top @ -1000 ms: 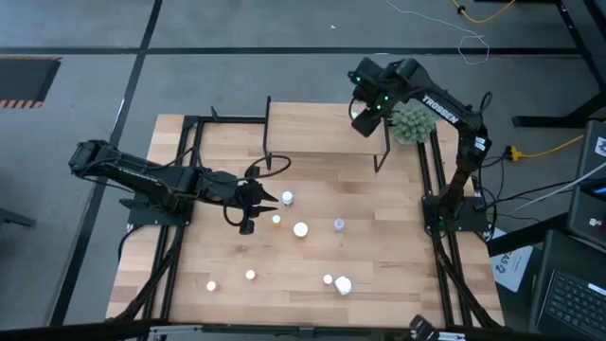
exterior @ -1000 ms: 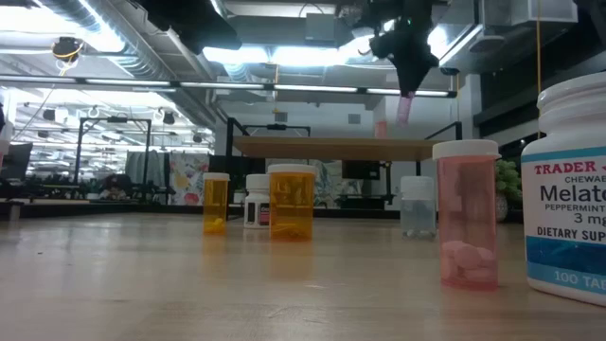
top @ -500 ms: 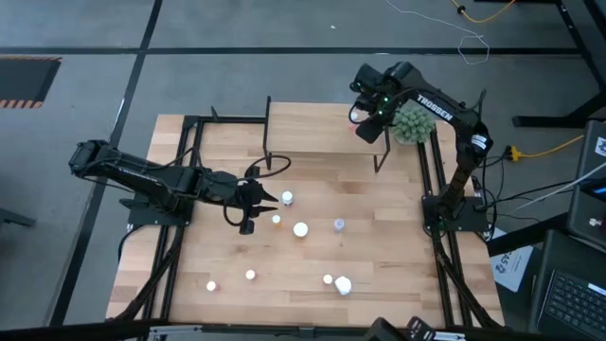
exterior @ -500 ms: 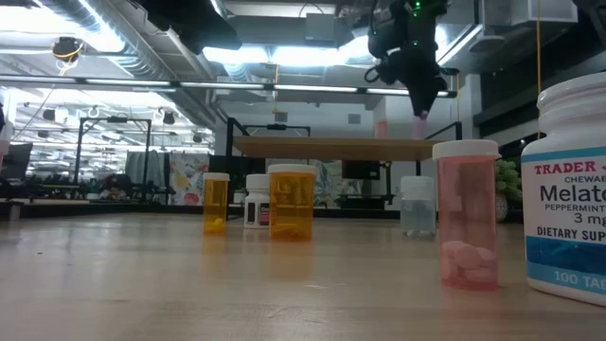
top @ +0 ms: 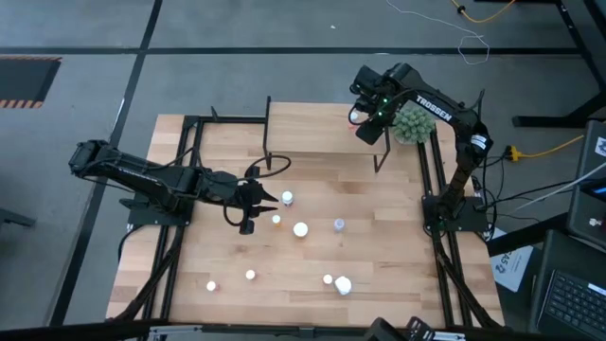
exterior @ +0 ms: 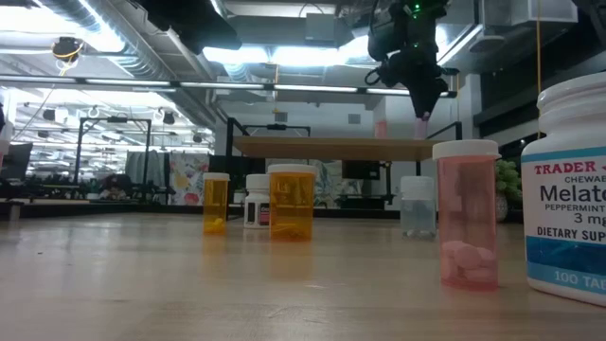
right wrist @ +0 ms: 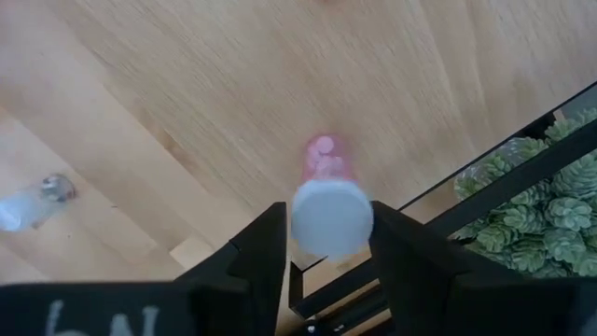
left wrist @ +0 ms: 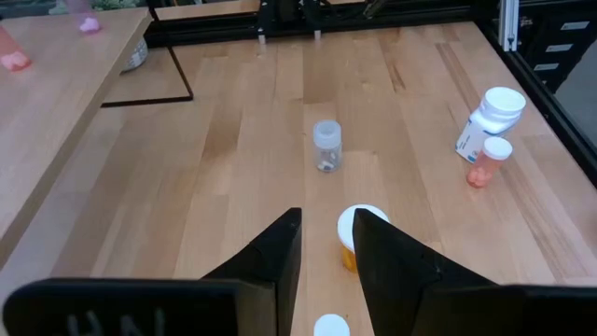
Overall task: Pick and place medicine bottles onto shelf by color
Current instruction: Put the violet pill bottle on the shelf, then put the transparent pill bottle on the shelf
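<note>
Start at the left edge of the tabletop: your left gripper point(top: 254, 202) waits high over the wood, its dark fingers point(left wrist: 280, 245) slightly apart and holding nothing, with a small orange white-capped bottle point(left wrist: 357, 233) standing just ahead of them, partly behind one finger. Farther toward the middle stand a clear bluish-grey vial point(left wrist: 326, 147), then a larger white bottle point(left wrist: 489, 117) touching a small pink one point(left wrist: 485, 161) near the right edge.

Now the part that matters. Your right gripper point(top: 366, 121) hangs over the right end of the light-wood shelf on thin black legs point(exterior: 331, 148), close to its front right corner. The small pink white-capped bottle point(right wrist: 328, 207) stands upright between the right fingers, long axis vertical, cap toward the wrist camera; in the low view its base looks to be resting on the shelf top. I cannot tell whether the fingers grip it or have just let go. Judging from that, your next move is a straight lift: the bottle sits close to the shelf's edge, so any sideways drag risks tipping it off
</note>
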Robot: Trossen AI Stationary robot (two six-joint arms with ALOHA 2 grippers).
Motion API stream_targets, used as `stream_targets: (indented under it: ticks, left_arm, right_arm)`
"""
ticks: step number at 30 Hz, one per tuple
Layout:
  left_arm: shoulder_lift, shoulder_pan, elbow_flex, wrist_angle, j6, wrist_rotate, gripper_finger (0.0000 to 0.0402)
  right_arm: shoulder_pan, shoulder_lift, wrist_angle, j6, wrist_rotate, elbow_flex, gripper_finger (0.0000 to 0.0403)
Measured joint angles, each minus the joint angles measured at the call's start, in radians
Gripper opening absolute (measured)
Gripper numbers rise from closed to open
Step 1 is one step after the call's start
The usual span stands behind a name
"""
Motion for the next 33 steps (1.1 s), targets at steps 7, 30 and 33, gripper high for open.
stream_targets:
  ticks: [7,30,33]
  left_arm:
    - [0.000,0.000,0.000,0.000,0.000,0.000,0.0095]
    - [0.000,0.000,0.000,0.000,0.000,0.000,0.0095]
    - [0.000,0.000,0.000,0.001,0.000,0.000,0.0095]
  right_arm:
    - [0.000,0.000,0.004,0.000,0.001,0.000,0.0182]
    - [0.004,-0.007,-0.001,0.095,-0.019,0.273,0.0195]
    - [0.023,-0.041,-0.002,0.104,-0.119,0.304,0.0195]
